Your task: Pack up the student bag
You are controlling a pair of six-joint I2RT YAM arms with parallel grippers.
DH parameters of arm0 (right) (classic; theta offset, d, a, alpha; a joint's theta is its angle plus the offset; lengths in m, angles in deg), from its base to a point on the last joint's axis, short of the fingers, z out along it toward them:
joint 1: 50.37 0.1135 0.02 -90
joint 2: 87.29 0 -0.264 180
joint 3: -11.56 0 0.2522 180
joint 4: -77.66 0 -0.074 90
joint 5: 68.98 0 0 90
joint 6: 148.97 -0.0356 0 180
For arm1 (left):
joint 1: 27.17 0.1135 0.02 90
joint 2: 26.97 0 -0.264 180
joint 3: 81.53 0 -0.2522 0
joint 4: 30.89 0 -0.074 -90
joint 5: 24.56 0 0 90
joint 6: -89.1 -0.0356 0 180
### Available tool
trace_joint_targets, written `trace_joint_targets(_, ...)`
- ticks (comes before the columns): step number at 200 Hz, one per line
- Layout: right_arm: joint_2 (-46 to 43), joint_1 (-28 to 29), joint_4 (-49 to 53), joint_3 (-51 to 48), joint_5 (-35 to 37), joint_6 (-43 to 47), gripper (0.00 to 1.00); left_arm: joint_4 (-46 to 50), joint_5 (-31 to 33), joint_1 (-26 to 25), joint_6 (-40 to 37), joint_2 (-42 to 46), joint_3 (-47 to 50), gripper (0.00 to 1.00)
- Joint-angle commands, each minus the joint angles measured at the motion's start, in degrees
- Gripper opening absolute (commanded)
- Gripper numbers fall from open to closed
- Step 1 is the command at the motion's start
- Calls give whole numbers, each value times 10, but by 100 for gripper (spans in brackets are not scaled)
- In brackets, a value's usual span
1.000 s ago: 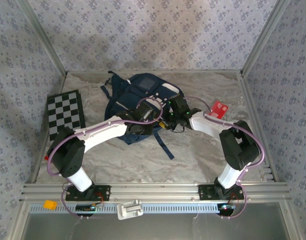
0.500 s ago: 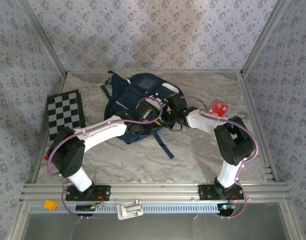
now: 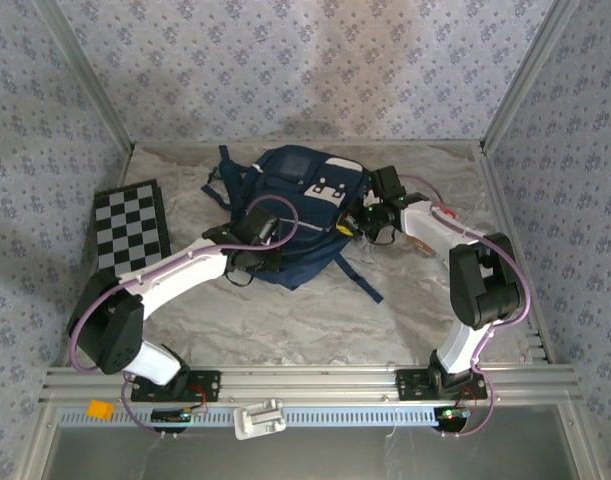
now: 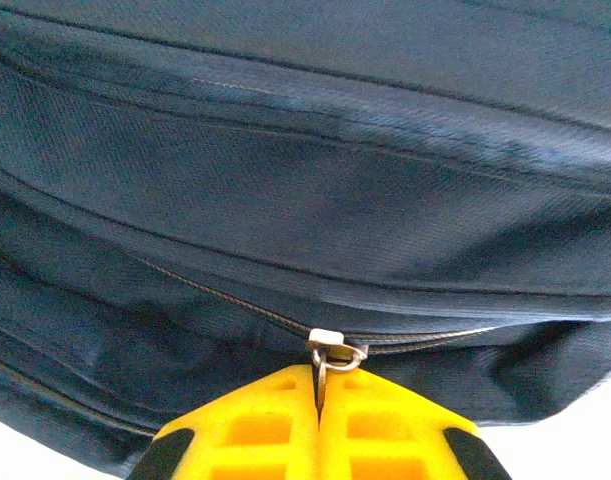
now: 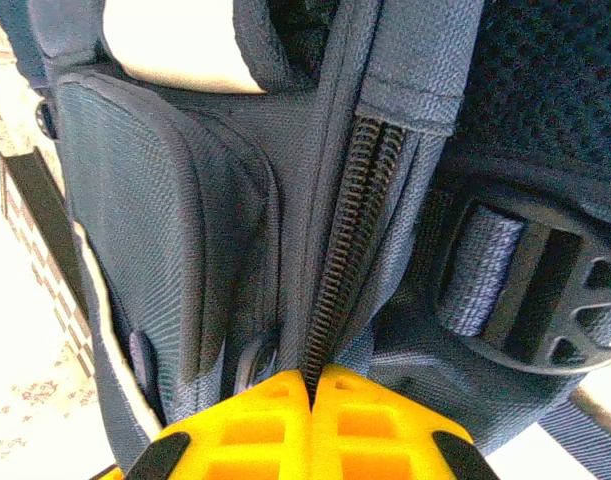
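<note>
Top external — arms (image 3: pixel 175 280) angled inward, flanking student bag (image 3: pixel 303 222)

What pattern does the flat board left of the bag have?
The board: black-and-white checks, clearest in the top view.

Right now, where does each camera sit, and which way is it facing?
Top external: fixed above and behind, looking down at the table; left arm and right arm show.
Left wrist: on the left arm, looking along the left fingers, shut on a zipper pull.
Right wrist: on the right arm, looking along the right fingers, shut on the student bag.
Shared: all see the student bag.
</note>
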State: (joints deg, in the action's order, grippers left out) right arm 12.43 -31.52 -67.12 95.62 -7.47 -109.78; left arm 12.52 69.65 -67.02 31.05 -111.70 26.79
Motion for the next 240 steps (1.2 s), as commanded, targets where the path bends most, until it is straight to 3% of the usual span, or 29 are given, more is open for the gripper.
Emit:
trace_joint_targets(1, 21, -26, 11, 58, 28, 46, 0, 56, -6, 10, -6, 12, 5, 0)
trace_joint_targets(9, 18, -18, 12, 60, 25, 44, 1, 40, -24, 4, -4, 11, 3, 0)
trace_joint_targets(24, 4, -6, 24, 53, 22, 38, 23, 18, -24, -10, 1, 7, -3, 0)
trace_joint_targets(47, -50, 16, 29, -1, 39, 12, 40, 20, -13, -12, 16, -3, -17, 0)
trace_joint_targets(74, -109, 58, -13, -94, 37, -54, 52, 9, -19, -14, 11, -10, -19, 0)
trace_joint_targets(93, -118, 103, -81, -133, 37, -122, 54, 8, -17, -15, 10, -15, -21, 0)
trace_joint_targets(121, -100, 154, -114, -121, 71, -161, 52, 8, -17, -17, 13, -18, -25, 0)
trace_joint_targets(151, -77, 170, -159, -119, 109, -199, 50, 6, -16, -24, 12, -19, -25, 0)
trace_joint_targets(180, -37, 182, -129, -74, 156, -178, 50, 3, -17, -26, 12, -24, -27, 0)
trace_joint_targets(205, -20, 166, -133, -75, 180, -153, 36, 11, -16, -32, 13, -21, -28, 0)
trace_joint_targets(240, -12, 107, -79, -59, 166, -75, 3, 37, -4, -51, 21, -5, -9, 0)
